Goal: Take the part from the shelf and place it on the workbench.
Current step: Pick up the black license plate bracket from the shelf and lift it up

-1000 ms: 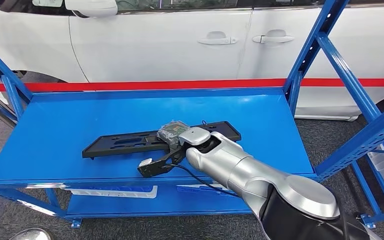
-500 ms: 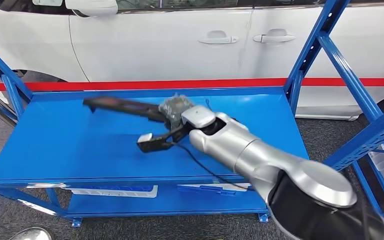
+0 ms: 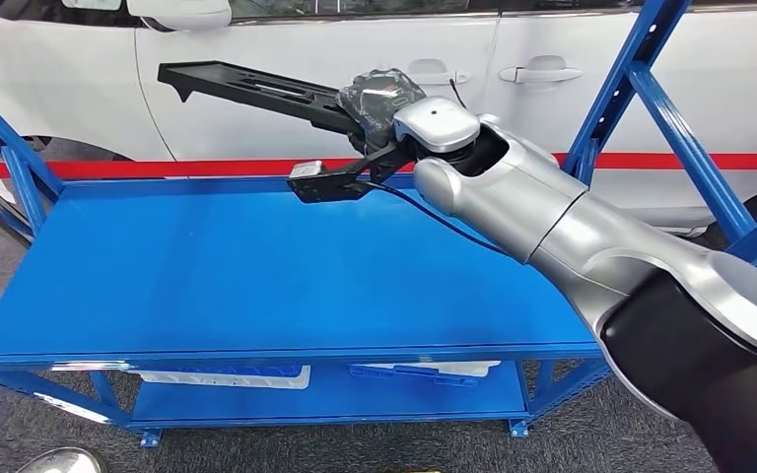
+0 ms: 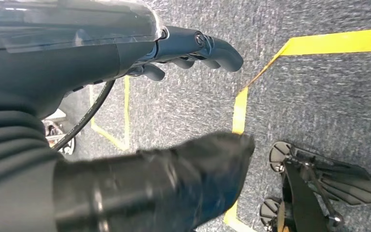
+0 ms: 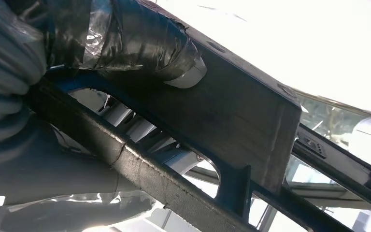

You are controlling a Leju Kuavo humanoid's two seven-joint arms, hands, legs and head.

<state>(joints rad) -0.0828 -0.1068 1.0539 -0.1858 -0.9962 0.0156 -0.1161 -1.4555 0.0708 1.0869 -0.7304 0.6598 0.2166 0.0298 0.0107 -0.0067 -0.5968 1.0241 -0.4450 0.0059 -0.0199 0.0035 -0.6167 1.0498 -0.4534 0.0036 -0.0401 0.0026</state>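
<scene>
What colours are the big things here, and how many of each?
Blue: 1, the shelf
Black: 1, the part in the right hand
White: 1, the car
Silver: 1, the arm
Total: 4

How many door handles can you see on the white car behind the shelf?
2. Both sit side by side on the white car: one door handle just above the robot hand holding the black part, the other door handle further right. More may be hidden.
</scene>
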